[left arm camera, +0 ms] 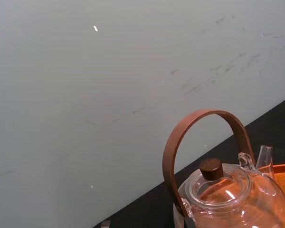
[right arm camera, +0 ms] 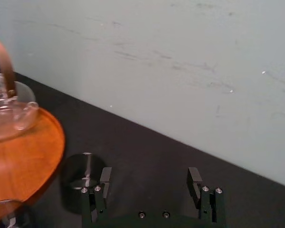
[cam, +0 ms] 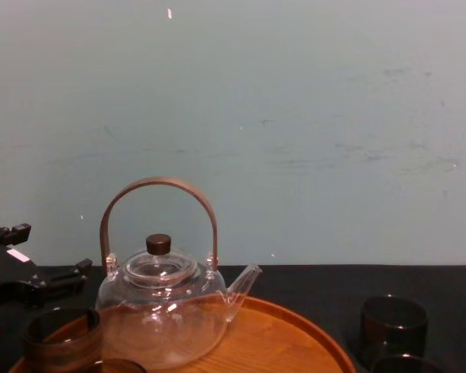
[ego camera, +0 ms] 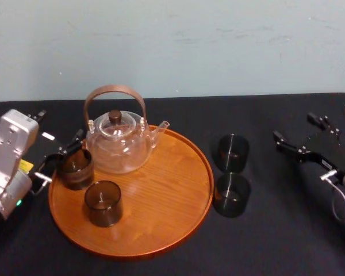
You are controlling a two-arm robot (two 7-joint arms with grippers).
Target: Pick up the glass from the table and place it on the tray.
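The left gripper hangs over the left edge of the tray. Its two fingers are spread apart and hold nothing. One fingertip sits a little above the rim of the dark glass, and I see a small gap between them. That glass stands on the tray, right by the left rim and close beside the teapot. A second glass stands just in front of it, and there is lots of bare wood to their right. The left arm comes in from the left side and points toward the teapot. Just past the tray's right rim, a far glass and a near glass stand close together on the black table. The right gripper hangs over open table well to their right, fingers wide, holding nothing.
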